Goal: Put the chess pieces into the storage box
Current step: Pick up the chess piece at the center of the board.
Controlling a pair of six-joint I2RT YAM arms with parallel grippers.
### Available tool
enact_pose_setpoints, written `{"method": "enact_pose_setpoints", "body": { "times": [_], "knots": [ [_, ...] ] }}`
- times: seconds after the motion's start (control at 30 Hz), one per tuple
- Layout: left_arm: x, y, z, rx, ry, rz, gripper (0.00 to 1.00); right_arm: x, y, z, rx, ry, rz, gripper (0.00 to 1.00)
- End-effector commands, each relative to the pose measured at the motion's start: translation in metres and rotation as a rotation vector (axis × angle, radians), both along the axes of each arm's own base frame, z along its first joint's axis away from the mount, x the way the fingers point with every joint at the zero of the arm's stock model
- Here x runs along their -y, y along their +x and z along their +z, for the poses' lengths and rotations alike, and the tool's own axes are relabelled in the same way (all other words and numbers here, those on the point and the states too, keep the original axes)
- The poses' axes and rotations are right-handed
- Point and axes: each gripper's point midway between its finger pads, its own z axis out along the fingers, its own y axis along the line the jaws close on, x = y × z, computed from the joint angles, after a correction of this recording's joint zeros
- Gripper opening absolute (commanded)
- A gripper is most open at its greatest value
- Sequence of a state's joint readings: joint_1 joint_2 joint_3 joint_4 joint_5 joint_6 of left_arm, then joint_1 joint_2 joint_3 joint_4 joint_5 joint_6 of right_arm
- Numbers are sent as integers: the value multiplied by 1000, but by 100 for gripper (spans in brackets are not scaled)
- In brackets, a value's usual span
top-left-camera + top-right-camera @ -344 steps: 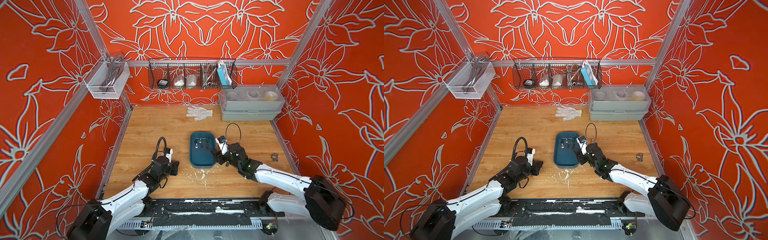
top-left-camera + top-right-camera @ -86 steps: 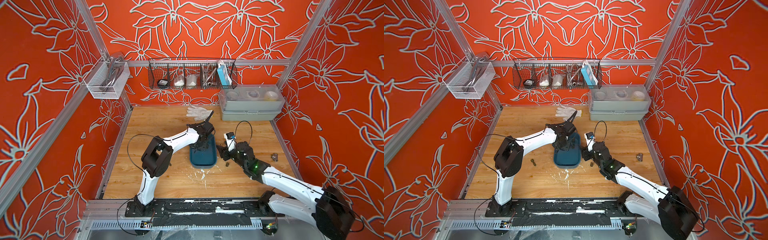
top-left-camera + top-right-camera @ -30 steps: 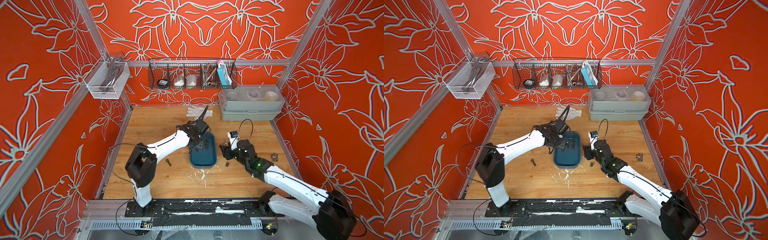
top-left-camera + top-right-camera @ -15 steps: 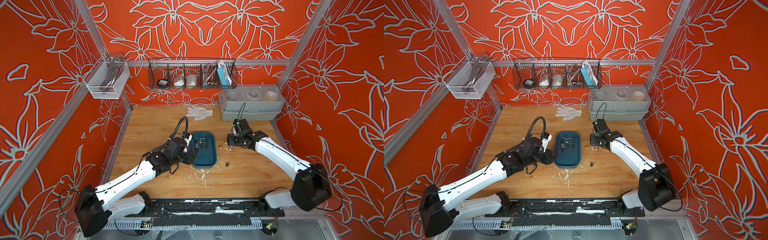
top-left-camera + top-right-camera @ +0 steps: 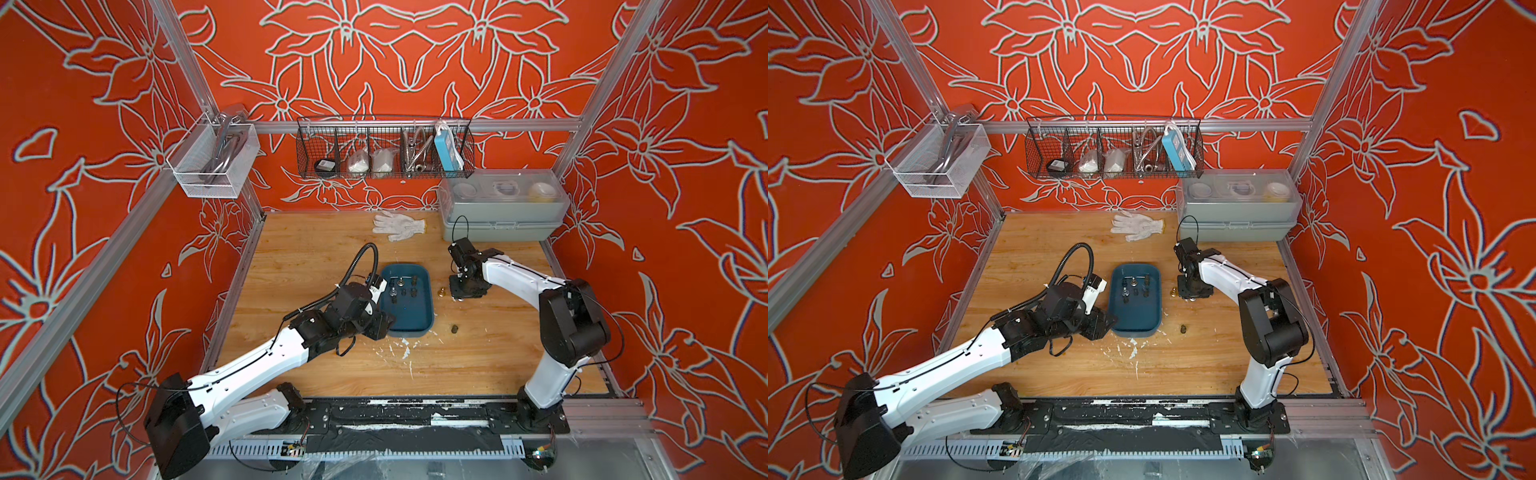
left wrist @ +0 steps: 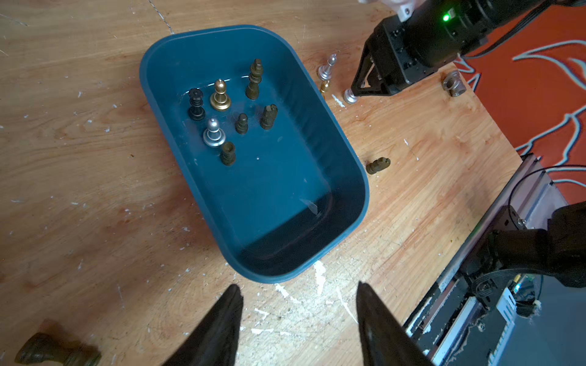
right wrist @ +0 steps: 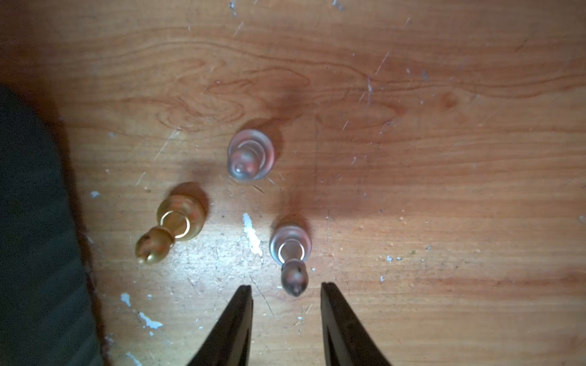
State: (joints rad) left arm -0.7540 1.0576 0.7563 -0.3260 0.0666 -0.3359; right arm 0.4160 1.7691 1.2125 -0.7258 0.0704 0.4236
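Note:
The storage box (image 5: 430, 309) (image 5: 1158, 309) (image 6: 279, 196) is a shallow teal tray in mid-table. Several chess pieces stand upright in its far half, among them a gold one (image 6: 219, 98) and a silver one (image 6: 214, 134). Right of the box stand a gold piece (image 7: 172, 221) (image 5: 442, 292) and two silver pieces (image 7: 250, 155) (image 7: 290, 253). My right gripper (image 7: 287, 288) (image 5: 463, 289) hangs open over them, with the nearer silver piece's head just at its fingertips. A dark piece (image 5: 454, 329) (image 6: 378, 165) lies on the table. My left gripper (image 6: 299, 288) (image 5: 384, 322) is open and empty at the box's near left corner. Another dark piece (image 6: 54, 351) lies beside it.
A grey box with a translucent lid (image 5: 500, 208) stands at the back right, and a white glove (image 5: 399, 224) lies beside it. A black wire basket (image 5: 384, 147) and a white mesh basket (image 5: 212, 162) hang on the walls. A small metal fitting (image 6: 453, 84) lies to the right of the right gripper.
Over the last second both arms swung into new poses. The right gripper came down over the pieces right of the box and its jaws narrowed. The left gripper rose and moved to the box's near corner.

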Motion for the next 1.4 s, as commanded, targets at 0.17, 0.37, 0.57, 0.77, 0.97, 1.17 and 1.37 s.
{"method": "enact_pose_setpoints", "body": {
  "times": [0.17,0.37,0.57,0.77,0.97,1.17,1.37],
  "knots": [
    [6,-1,3,18,-14,-32,57,0,13,-4,-4,-13,7,35],
    [6,-1,-1,14,-11,-29,58,1,17,-10,-11,-24,8,30],
    [6,-1,-3,8,-5,-29,58,2,16,-11,-8,-26,5,21],
    [6,0,-3,9,-9,-29,58,2,16,-12,-7,-34,7,18],
    [6,0,-8,-3,-8,-18,58,3,15,-2,7,-31,16,17],
    [2,7,-5,-22,1,39,58,5,5,20,34,-18,29,17],
    [-13,21,-8,-127,-60,130,59,-11,-8,69,109,19,97,17]
  ]
}}
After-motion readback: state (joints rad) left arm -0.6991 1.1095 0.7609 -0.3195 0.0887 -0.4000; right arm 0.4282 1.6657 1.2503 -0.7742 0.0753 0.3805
